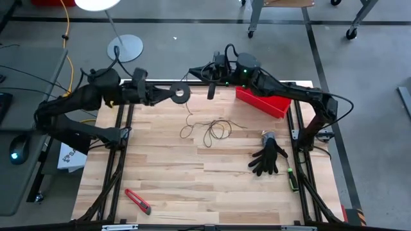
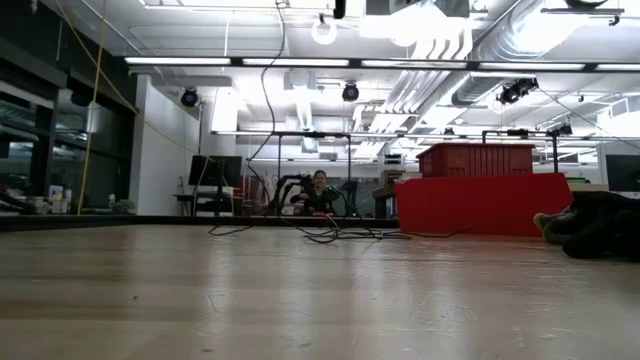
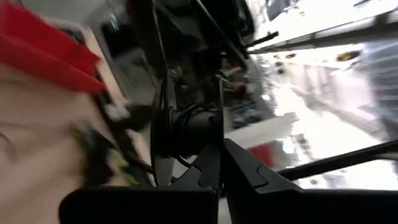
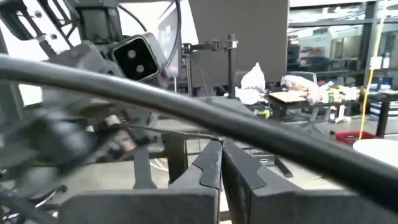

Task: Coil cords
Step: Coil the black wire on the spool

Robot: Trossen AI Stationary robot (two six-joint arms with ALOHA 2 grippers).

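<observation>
The left gripper (image 1: 168,94) is clamped on the small black spool (image 1: 180,92), held above the table's (image 1: 167,186) far edge. From the spool the thin cord (image 1: 209,130) drops to a loose tangle below the jaws. The right gripper (image 1: 210,90), fingers pressed together and pinching the thin cord, hangs just beside the spool. Near it lies a red bin (image 1: 262,102); a black glove (image 1: 268,158) and red cutter (image 1: 137,200) lie well apart.

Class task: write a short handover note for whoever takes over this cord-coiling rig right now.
Left gripper: shut on the black spool, held above the table's far edge.
Right gripper: shut, raised beside the spool, pinching the cord.
Thin cord: hangs from the spool to a loose tangle at mid-table.
Done: spool lifted.
Left: wind the loose cord onto the spool.
</observation>
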